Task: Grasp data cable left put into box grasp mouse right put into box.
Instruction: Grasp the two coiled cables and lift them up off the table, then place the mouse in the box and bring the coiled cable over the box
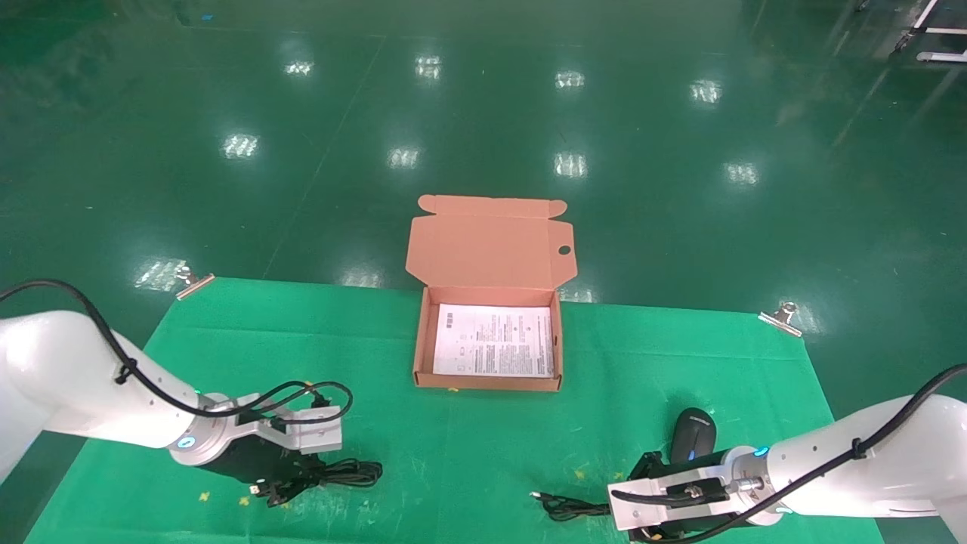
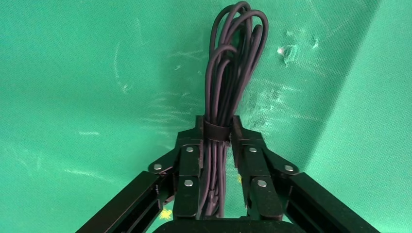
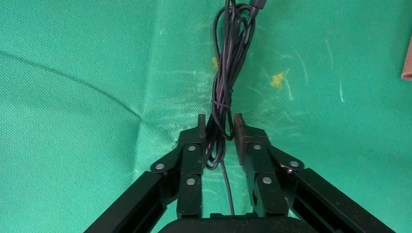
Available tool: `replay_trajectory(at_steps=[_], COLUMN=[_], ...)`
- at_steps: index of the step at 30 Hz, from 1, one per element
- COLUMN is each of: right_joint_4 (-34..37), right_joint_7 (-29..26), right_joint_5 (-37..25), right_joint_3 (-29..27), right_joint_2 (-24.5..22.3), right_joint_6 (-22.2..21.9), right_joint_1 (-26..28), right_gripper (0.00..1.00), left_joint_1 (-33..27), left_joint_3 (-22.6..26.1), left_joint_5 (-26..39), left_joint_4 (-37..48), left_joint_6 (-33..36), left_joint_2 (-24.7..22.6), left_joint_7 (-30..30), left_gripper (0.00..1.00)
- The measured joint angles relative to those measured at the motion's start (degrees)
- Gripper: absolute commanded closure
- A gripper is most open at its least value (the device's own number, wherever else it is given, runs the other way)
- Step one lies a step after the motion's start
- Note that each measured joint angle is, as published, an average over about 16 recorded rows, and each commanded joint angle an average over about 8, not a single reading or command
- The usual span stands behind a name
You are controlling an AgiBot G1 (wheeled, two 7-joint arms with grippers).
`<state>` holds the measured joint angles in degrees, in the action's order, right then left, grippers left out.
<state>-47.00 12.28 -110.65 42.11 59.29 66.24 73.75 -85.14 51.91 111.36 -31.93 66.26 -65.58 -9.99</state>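
Note:
The data cable (image 1: pixel 344 474), a black strapped bundle of loops, lies on the green cloth at the front left. My left gripper (image 1: pixel 298 477) is down over it. In the left wrist view the left gripper (image 2: pixel 217 124) is shut on the data cable (image 2: pixel 228 73) at its strap. The black mouse (image 1: pixel 695 432) sits at the front right, wheel lit blue. My right gripper (image 1: pixel 623 514) is low beside it, over the mouse's coiled cord (image 1: pixel 566 506). In the right wrist view the right gripper (image 3: pixel 219 124) stands narrowly open astride that cord (image 3: pixel 226 73). The orange box (image 1: pixel 487 381) stands open at the middle back.
A white leaflet (image 1: pixel 495 341) lies in the box, whose lid (image 1: pixel 491 242) stands up behind it. Metal clips (image 1: pixel 195 283) (image 1: pixel 782 316) hold the cloth's far corners. The green floor lies beyond the table's back edge. A box corner (image 3: pixel 407 58) shows in the right wrist view.

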Motion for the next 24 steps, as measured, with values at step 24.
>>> replay_trajectory(at_steps=[24], right_joint_4=[-1.6], right_joint_7=[-2.9], right_joint_5=[7.4], right_joint_3=[-7.3], right_joint_2=[-5.4], right_joint_6=[-1.4], right_joint_1=[6.8], right_gripper=[1.00], left_joint_1=[-5.0], left_joint_3=[-1.6], left_joint_5=[1.4], left_joint_4=[-13.4], left_joint_6=[1.3], left_joint_2=[6.7], left_joint_7=[-2.2], left_gripper=[1.00])
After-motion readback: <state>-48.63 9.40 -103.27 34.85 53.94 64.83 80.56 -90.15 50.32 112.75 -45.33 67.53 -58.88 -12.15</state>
